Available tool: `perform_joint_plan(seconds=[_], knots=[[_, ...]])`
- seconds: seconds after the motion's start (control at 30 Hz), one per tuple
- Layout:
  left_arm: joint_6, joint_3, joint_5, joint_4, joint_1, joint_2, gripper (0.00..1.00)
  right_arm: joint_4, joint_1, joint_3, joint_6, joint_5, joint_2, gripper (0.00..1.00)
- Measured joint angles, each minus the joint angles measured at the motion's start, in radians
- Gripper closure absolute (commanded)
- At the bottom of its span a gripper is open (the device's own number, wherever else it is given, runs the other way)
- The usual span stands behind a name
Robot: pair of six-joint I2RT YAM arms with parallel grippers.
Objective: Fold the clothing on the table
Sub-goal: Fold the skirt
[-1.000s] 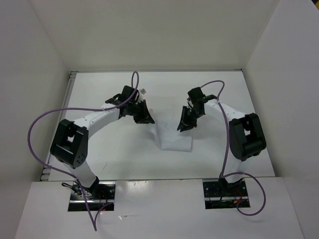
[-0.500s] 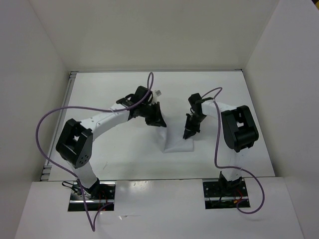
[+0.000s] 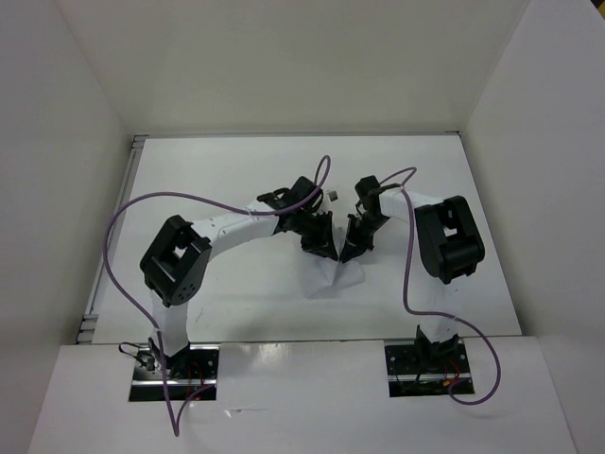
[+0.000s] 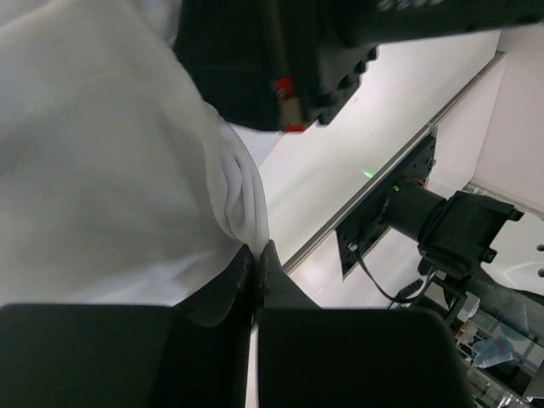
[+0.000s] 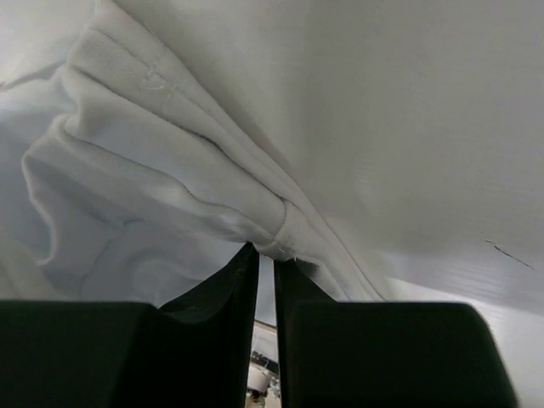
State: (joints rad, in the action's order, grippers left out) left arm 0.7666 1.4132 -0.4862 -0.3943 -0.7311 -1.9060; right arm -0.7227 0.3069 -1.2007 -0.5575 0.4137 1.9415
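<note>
The clothing (image 3: 328,278) is a small white bunched piece on the table (image 3: 227,298), right below both grippers at mid-table. My left gripper (image 3: 321,249) points down at its upper left part. In the left wrist view that gripper (image 4: 256,248) is shut on a folded edge of the clothing (image 4: 102,170). Close beside it on the right is my right gripper (image 3: 348,253). In the right wrist view its jaws (image 5: 267,251) stand a narrow slit apart, pinching a gathered hem of the clothing (image 5: 340,102) at their tips.
White upright walls (image 3: 85,142) close in the table on three sides. Purple cables (image 3: 123,218) loop off both arms. The right arm's black wrist (image 4: 272,59) hangs close above the left fingers. The table's metal edge strip (image 4: 374,191) and the right arm's base (image 4: 399,212) lie beyond.
The left gripper has swept right across the table with the fabric edge, coming next to the right gripper. The right jaws have narrowed onto the hem. The clothing now looks narrower and bunched.
</note>
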Motion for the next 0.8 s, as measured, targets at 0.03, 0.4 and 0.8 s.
perform_joint_plan(seconds=[0.03, 0.4, 0.8], knots=[[0.000, 0.017, -0.001, -0.002, -0.003, -0.010, 1.00, 0.003, 0.000, 0.000, 0.000, 0.003, 0.000, 0.83], [0.028, 0.082, -0.008, 0.005, -0.011, -0.109, 0.76, 0.033, 0.000, 0.008, -0.006, 0.033, 0.005, 0.84], [0.076, 0.324, 0.013, -0.002, -0.006, -0.233, 0.37, 0.081, -0.058, 0.059, -0.032, -0.048, -0.082, 0.79]])
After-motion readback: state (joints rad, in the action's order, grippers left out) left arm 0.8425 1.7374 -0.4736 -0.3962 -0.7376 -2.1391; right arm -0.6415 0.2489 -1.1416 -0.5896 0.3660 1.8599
